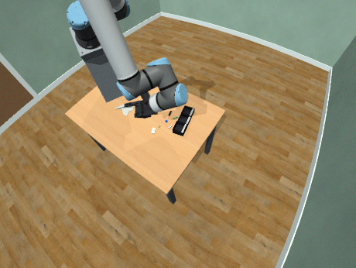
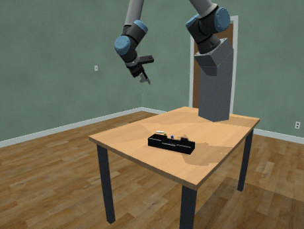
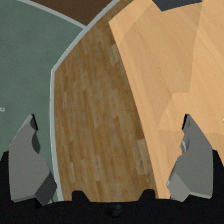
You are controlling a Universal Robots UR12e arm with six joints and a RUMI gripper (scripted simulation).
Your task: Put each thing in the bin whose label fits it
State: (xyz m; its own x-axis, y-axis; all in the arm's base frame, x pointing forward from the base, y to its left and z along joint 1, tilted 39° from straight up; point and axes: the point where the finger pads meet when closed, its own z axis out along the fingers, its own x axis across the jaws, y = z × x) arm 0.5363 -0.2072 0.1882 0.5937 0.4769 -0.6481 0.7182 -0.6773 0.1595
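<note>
My gripper (image 1: 124, 110) (image 2: 145, 80) (image 3: 110, 115) is open and empty, high above the table and away from the small things. The black bins (image 1: 178, 132) (image 2: 182, 149) stand upright in a joined row, with pale labels too small to read. Beside them lie a white flat thing (image 1: 153, 131) (image 2: 160, 132), a small yellow-green thing (image 1: 159, 126), a small blue thing (image 1: 166, 121) (image 2: 172, 136), a small dark thing (image 1: 169, 113), a green thing (image 1: 175, 118) and a small white thing (image 1: 170, 127). No bin contents can be made out.
The wooden table (image 1: 143, 155) (image 2: 122, 136) (image 3: 165, 60) carries the bins near one long side in the exterior view. The grey robot pedestal (image 1: 102, 77) (image 2: 216, 92) stands at the table's far end there. The wrist view shows the table edge, floor and wall.
</note>
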